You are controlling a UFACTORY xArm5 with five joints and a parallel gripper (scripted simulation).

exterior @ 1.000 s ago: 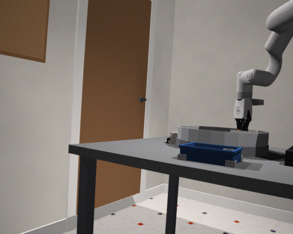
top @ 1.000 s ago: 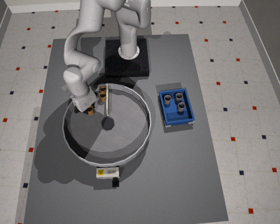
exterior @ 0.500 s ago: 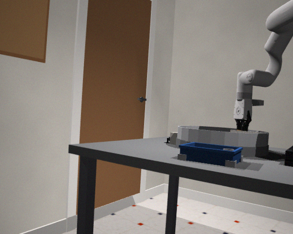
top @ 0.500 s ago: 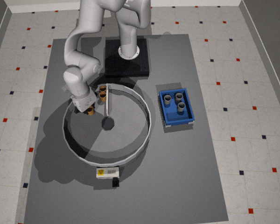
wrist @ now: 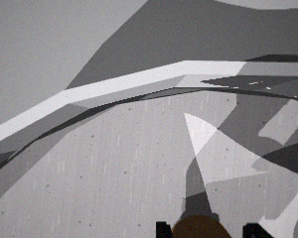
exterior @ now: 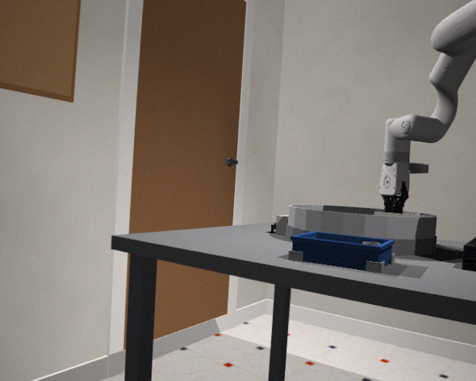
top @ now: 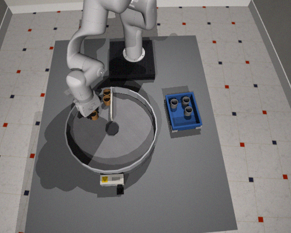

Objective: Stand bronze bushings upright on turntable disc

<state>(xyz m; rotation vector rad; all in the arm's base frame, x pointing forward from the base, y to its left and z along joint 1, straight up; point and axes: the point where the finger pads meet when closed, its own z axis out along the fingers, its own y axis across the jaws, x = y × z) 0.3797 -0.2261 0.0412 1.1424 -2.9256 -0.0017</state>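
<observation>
My gripper point(top: 91, 114) is shut on a bronze bushing point(top: 94, 116) and holds it low over the far left part of the turntable's disc point(top: 110, 130), inside the rim. In the wrist view the bushing point(wrist: 201, 227) shows brown between my two dark fingertips at the bottom edge, with the speckled disc point(wrist: 114, 169) below. Two more bronze bushings point(top: 106, 91) point(top: 106, 99) stand upright on the disc beside a white divider bar point(top: 111, 103). The dark hub point(top: 112, 128) is in the disc's middle. Three steel bushings point(top: 174, 103) point(top: 185, 100) point(top: 188, 110) stand in the blue crate point(top: 183, 111). In the exterior view my fingers point(exterior: 394, 203) dip just behind the rim.
The turntable's raised grey rim point(top: 150, 117) rings the disc. A white control box point(top: 111, 179) with a yellow label sits at its near side. The arm's black base plate point(top: 132, 60) is at the back. The crate shows at the table's near edge in the exterior view point(exterior: 341, 249).
</observation>
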